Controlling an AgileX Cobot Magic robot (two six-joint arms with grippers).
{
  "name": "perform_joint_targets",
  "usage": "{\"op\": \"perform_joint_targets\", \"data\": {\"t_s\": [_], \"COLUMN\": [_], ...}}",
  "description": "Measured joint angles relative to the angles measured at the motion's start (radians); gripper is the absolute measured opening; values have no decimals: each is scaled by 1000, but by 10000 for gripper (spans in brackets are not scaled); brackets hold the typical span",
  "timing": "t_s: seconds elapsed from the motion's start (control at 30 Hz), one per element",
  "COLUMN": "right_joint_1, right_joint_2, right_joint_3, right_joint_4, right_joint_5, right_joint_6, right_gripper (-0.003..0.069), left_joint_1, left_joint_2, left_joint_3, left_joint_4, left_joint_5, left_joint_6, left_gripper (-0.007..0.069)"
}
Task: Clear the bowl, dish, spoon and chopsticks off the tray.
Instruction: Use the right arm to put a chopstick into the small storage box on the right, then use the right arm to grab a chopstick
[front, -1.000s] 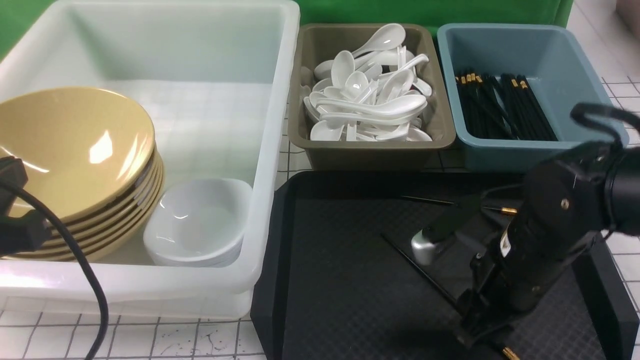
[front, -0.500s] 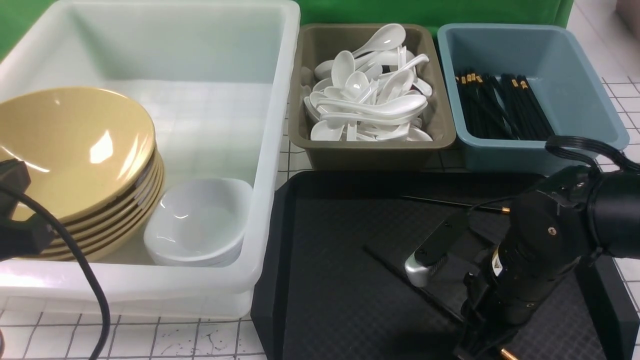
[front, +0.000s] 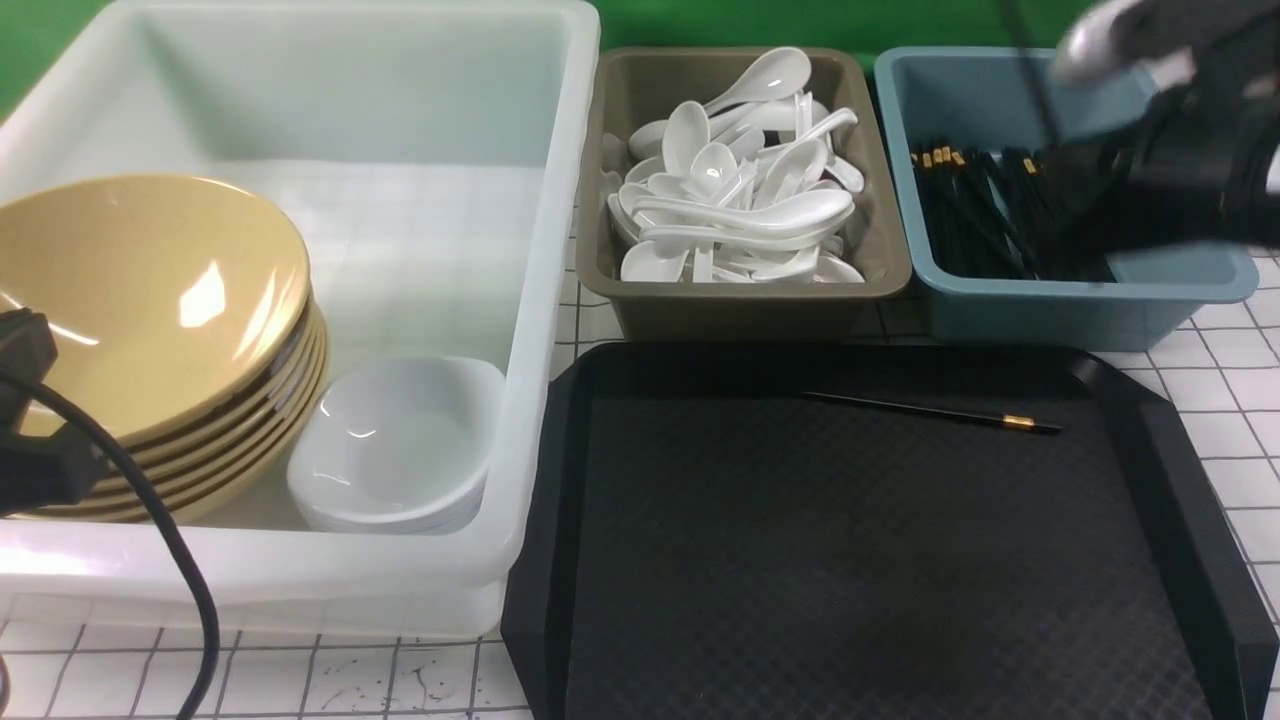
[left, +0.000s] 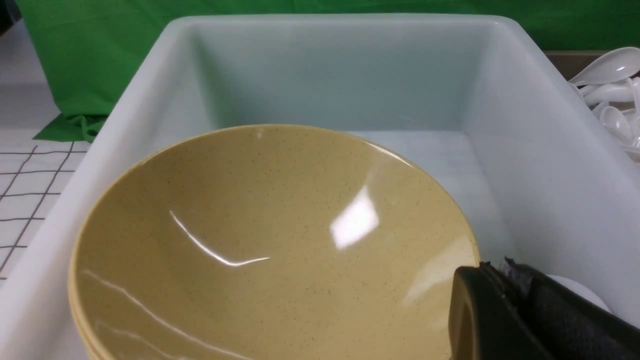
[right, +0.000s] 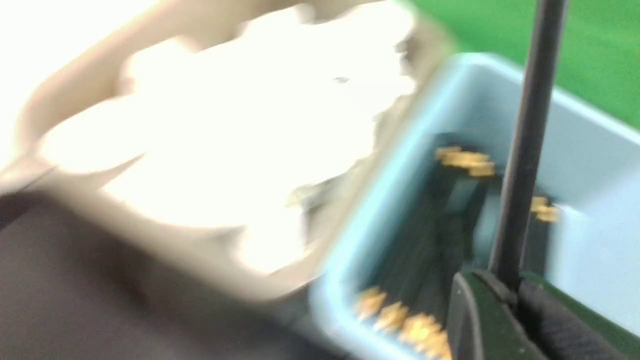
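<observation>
Front: tray (front: 545, 560) holds just one chopstick (front: 930, 410), flat by the far rim, well below the right gripper (right: 507, 295), a blur over the blue tub (front: 1080, 300). Left wrist: left gripper (left: 497, 275) pressed together on nothing, parked just above the bowl (left: 250, 250) topping the stack in the white tub (left: 525, 150), likely idle and out of the way. Right wrist: jaws pinch the other stick (right: 525, 150) so it juts ahead of them, blue tub right beneath, presumably lined up for a drop.
</observation>
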Motion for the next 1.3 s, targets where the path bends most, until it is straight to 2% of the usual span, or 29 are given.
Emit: {"op": "perform_joint_targets", "data": {"t_s": [0.17, 0.33, 0.43, 0.57, 0.7, 0.77, 0.83, 0.97, 1.07, 1.1, 1.2, 1.3], "right_joint_1": [-91, -103, -103, -103, -103, -102, -95, -77, -66, -62, -61, -60], "right_joint_2": [231, 478, 550, 655, 660, 637, 593, 488, 466, 471, 496, 535], "right_joint_3": [-175, -422, -484, -568, -596, -608, -609, -577, -514, -453, -381, -347], "right_joint_4": [-3, -4, -4, -4, -3, 18, 74, 275, 344, 345, 336, 334], "right_joint_5": [3, 184, 251, 390, 452, 490, 552, 682, 776, 788, 748, 650], "right_joint_6": [85, 120, 127, 132, 108, 45, -77, -331, -492, -582, -687, -725], "right_gripper": [86, 114, 134, 195, 265, 290, 302, 310, 309, 309, 311, 311], "left_joint_1": [0, 0, 0, 0, 0, 0, 0, 0, 0, 0, 0, 0], "left_joint_2": [0, 0, 0, 0, 0, 0, 0, 0, 0, 0, 0, 0], "left_joint_3": [0, 0, 0, 0, 0, 0, 0, 0, 0, 0, 0, 0], "left_joint_4": [0, 0, 0, 1, 1, 1, 1, 1, 1, 1, 0, 0], "left_joint_5": [0, 11, 22, 36, 38, 38, 38, 38, 38, 38, 38, 38], "left_joint_6": [0, 0, 0, 0, 0, 0, 0, -2, -2, -2, -2, -3], "left_gripper": [-12, -12, -12, -12, -12, -12, -12, -12, -12, -12, -12, -12]}}
